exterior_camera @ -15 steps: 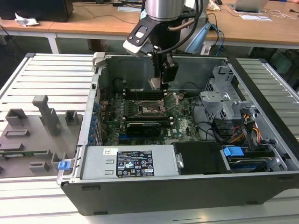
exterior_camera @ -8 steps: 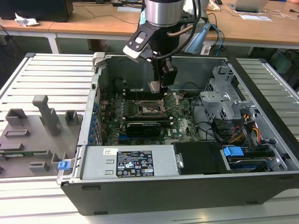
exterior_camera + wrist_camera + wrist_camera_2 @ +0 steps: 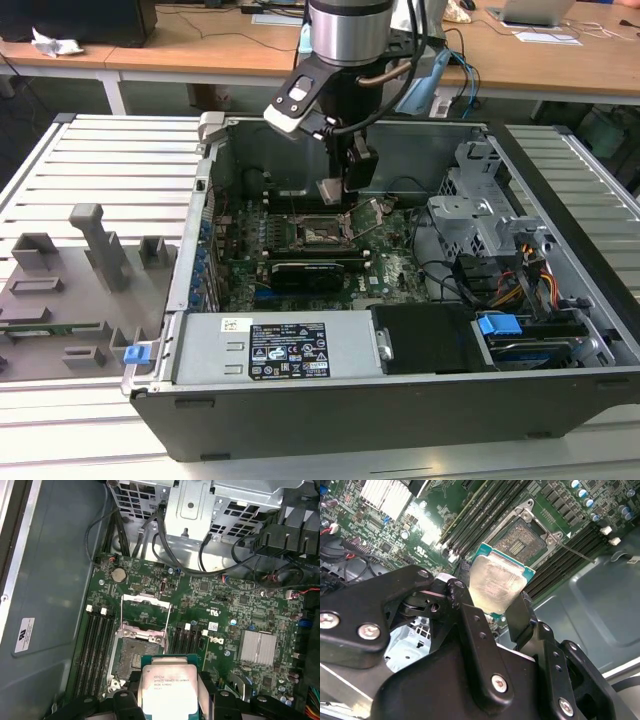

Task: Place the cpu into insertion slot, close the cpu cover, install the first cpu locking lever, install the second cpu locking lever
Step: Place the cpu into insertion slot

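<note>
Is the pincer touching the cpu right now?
Touching. In the second wrist view the pincer clamps the cpu, its fingers pressed against two opposite edges.

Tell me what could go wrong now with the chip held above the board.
The fingers grip the cpu only by its edges; it could slip and fall onto the insertion slot. It is offset from the slot; lowered misaligned, it might damage the slot. The open cpu cover could be bumped.

Arm hangs straight down, wrist vertical, gripper pointing down, black fingers clamped on opposite edges of the cpu.
</note>
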